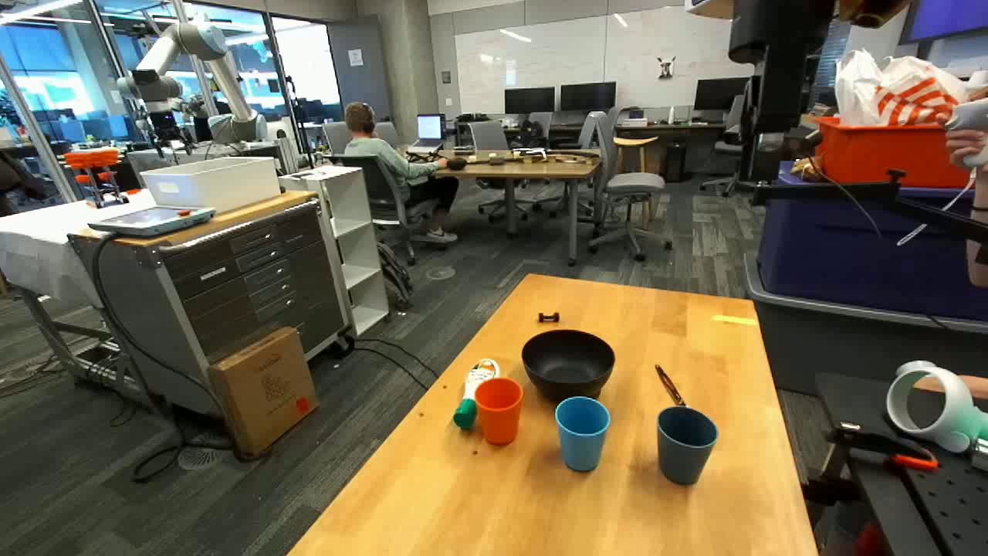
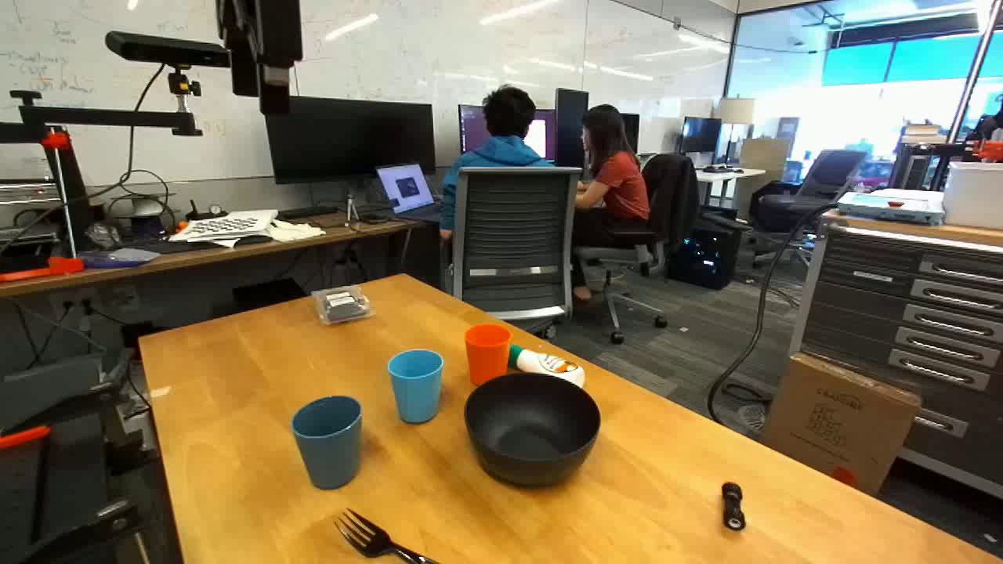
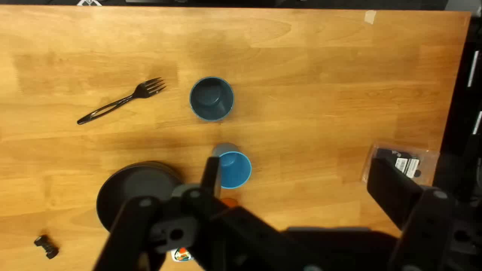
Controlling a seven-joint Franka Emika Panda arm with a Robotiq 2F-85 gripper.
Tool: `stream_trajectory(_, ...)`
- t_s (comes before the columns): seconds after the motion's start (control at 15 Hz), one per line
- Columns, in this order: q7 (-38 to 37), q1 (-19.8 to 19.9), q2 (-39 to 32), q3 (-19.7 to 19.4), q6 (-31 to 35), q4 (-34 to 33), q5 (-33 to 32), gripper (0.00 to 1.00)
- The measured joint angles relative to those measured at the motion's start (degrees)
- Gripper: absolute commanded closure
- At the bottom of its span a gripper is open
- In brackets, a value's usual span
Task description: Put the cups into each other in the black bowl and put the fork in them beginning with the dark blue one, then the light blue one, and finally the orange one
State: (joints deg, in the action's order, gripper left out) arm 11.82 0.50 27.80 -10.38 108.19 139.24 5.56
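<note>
The dark blue cup point(image 1: 687, 449) point(image 2: 327, 448) point(image 3: 211, 99), light blue cup point(image 1: 583, 439) point(image 2: 415, 389) point(image 3: 238, 172) and orange cup point(image 1: 499, 415) point(image 2: 487, 358) stand upright and apart on the table. The black bowl point(image 1: 568, 369) point(image 2: 533, 432) point(image 3: 139, 184) is empty beside them. The dark fork point(image 1: 670, 384) point(image 2: 370, 537) point(image 3: 120, 101) lies flat near the dark blue cup. In the wrist view a finger hides part of the light blue cup and most of the orange cup point(image 3: 229, 202). My gripper point(image 3: 296, 165) is open and empty, high above the table.
A white bottle with a green cap point(image 1: 475, 390) point(image 2: 552, 366) lies by the orange cup. A small black dumbbell-shaped piece point(image 1: 549, 317) point(image 2: 732, 505) point(image 3: 46, 246) lies beyond the bowl. A clear plastic box point(image 2: 342, 304) point(image 3: 404, 165) sits near a table edge.
</note>
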Motion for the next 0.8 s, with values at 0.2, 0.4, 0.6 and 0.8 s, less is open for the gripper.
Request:
stream_trajectory(0.2, 0.00, 0.01, 0.17, 0.00, 0.08, -0.55, 0.00, 0.00)
stream_trajectory(0.4, 0.00, 0.01, 0.19, 0.00, 0.08, -0.68, 0.00, 0.00)
stream_trajectory(0.6, 0.00, 0.01, 0.19, 0.00, 0.08, -0.68, 0.00, 0.00)
stream_trajectory(0.8, 0.00, 0.01, 0.19, 0.00, 0.08, -0.69, 0.00, 0.00)
